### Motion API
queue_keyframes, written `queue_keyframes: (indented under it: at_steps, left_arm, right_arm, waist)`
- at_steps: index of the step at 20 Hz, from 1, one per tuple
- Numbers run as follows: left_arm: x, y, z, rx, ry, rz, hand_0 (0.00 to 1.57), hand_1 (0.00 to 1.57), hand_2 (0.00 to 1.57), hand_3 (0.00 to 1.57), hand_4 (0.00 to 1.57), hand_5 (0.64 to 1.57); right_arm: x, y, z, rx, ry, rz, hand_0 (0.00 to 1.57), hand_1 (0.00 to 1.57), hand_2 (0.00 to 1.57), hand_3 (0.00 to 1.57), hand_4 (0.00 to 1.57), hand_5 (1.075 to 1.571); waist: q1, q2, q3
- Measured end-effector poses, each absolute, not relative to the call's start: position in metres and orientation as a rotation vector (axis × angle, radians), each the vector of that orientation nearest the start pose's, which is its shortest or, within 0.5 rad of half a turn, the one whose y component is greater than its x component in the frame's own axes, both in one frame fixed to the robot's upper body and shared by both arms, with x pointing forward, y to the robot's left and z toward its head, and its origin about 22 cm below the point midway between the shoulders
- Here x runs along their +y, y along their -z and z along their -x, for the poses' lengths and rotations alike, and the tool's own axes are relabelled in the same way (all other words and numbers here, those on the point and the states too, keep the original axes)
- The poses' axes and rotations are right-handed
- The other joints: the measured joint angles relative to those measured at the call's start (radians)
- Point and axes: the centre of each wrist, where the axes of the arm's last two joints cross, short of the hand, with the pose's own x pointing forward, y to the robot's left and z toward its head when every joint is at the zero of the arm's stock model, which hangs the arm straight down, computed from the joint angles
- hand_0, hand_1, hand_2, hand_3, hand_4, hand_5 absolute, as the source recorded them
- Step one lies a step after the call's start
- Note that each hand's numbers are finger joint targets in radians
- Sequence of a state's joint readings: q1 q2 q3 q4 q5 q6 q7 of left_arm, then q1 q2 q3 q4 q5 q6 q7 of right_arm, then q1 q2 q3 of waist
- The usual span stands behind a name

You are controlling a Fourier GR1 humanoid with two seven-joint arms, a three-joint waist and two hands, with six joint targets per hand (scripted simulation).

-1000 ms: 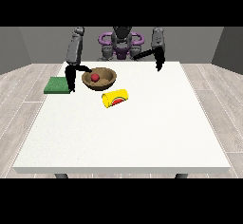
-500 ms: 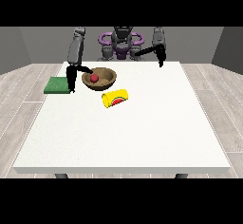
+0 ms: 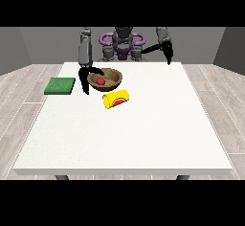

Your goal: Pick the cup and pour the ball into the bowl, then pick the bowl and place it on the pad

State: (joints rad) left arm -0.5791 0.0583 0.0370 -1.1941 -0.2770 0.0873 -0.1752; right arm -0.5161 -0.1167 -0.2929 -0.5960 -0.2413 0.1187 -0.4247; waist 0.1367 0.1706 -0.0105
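The bowl (image 3: 106,79) (ball (image 3: 101,81) inside) looks stiff and light, best taken by its rim, where the hand at the view's left (image 3: 89,76) curls its fingers.

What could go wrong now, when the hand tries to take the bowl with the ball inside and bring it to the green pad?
1. The hand at the view's left reaches the wooden bowl only at its rim; the bowl might tilt when lifted, and the red ball could roll out.
2. The yellow cup lies on its side close in front of the bowl; a nudge could set it rolling.
3. The green pad sits near the table edge, so a placement too far left may overhang.
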Motion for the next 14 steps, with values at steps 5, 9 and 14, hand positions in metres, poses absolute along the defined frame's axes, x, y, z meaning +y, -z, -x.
queue_keyframes:
  at_steps: [5, 9, 14]
  left_arm:
    - [0.181, -0.077, -0.368, -1.938, 0.371, -0.189, 0.00, 0.00, 0.00, 0.00, 0.00, 1.568]
    - [0.189, -0.077, -0.370, -1.920, 0.353, -0.186, 0.00, 0.00, 0.00, 0.00, 0.00, 1.570]
    - [0.218, -0.058, -0.370, -1.875, 0.285, -0.241, 0.00, 0.00, 0.00, 0.00, 0.00, 1.570]
  right_arm:
    - [-0.287, 0.076, -0.331, -1.482, 0.228, 0.042, 1.57, 1.57, 1.57, 1.57, 1.05, 1.550]
    - [-0.288, 0.068, -0.339, -1.397, 0.188, 0.125, 1.57, 1.57, 1.57, 1.57, 1.02, 1.554]
    - [-0.272, 0.055, -0.352, -1.283, 0.117, 0.145, 1.57, 1.57, 1.57, 1.57, 1.03, 1.554]
  waist:
    - [0.018, 0.003, -0.0159]
    - [0.016, -0.015, -0.0124]
    - [-0.047, -0.052, 0.0028]
